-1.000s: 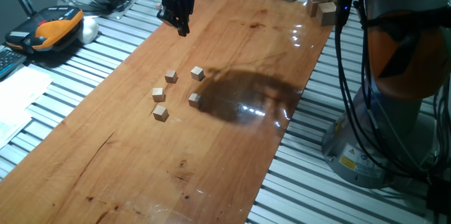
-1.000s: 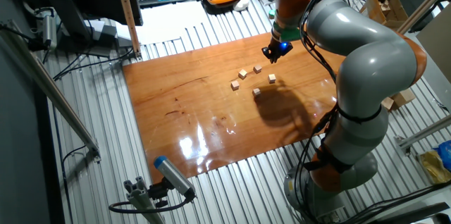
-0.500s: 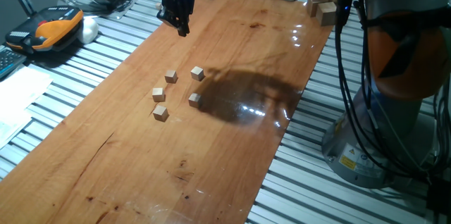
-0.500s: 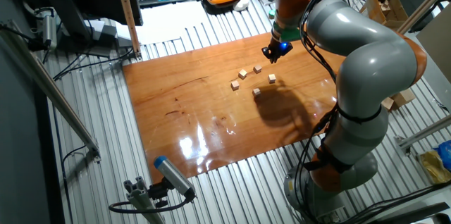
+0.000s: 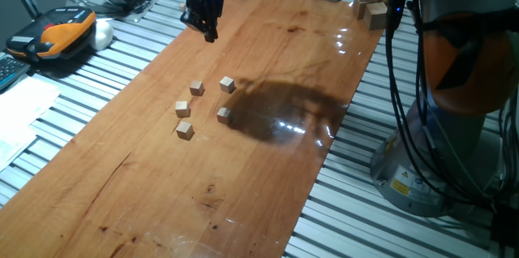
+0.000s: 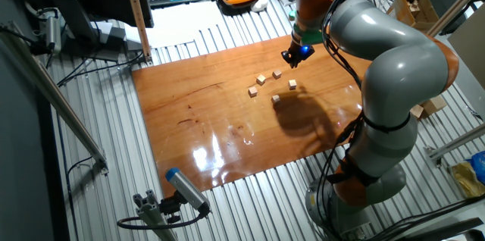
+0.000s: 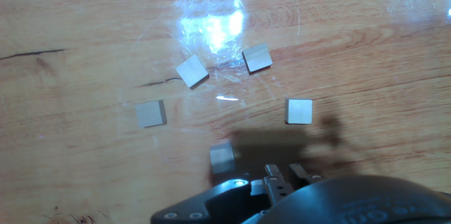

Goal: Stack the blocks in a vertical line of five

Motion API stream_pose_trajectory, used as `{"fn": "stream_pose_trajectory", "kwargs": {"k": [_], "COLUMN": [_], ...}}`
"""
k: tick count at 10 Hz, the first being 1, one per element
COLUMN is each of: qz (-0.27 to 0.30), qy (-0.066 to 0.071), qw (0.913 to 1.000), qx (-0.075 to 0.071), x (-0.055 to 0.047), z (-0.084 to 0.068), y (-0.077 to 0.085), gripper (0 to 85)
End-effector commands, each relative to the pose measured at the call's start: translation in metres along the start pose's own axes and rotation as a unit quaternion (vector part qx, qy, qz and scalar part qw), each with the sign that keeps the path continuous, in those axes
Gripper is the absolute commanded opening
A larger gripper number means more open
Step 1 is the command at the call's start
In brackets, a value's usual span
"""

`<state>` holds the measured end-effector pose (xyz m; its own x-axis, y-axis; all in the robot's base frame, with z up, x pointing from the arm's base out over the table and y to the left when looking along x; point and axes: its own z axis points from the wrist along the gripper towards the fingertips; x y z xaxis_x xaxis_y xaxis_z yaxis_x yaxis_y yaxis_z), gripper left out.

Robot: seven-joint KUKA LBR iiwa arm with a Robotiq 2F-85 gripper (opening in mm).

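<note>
My gripper (image 5: 210,31), fully closed, hangs beyond five loose blocks (image 5: 197,88); a misaligned descent could scatter the close-set cubes.

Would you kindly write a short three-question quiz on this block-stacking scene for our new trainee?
1. True or false: two of the blocks are already stacked.
2. How many small cubes lie on the wooden board?
3. Where is the claw? A) clamped on a cube B) above the board's far part, away from the cubes C) resting on the keyboard

Key: 1. False, all lie singly on the board. 2. Five. 3. B
</note>
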<state>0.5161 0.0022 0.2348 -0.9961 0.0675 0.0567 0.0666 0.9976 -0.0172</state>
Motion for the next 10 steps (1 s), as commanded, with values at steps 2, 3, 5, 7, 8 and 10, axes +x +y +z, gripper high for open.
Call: {"fn": "stream_pose_trajectory", "kwargs": {"k": [2,3,5,7,8,10], "qz": [0.007,0.013,0.032,0.043,0.023,0.016], "qy": [0.002,-0.001,0.012,0.026,0.019,0.03], "qw": [0.9999,0.9999,0.9994,0.9987,0.9993,0.9991], "qx": [-0.008,-0.006,-0.006,-0.007,-0.021,-0.025], "x": [-0.0015,-0.0015,-0.0022,-0.0027,-0.0019,-0.0022], "z": [0.0016,0.0014,0.0022,0.0024,0.0015,0.0022], "y": [0.0003,0.0008,0.0017,0.0017,0.0007,0.0022], "gripper": [0.0,0.0,0.0,0.0,0.0,0.0]}}
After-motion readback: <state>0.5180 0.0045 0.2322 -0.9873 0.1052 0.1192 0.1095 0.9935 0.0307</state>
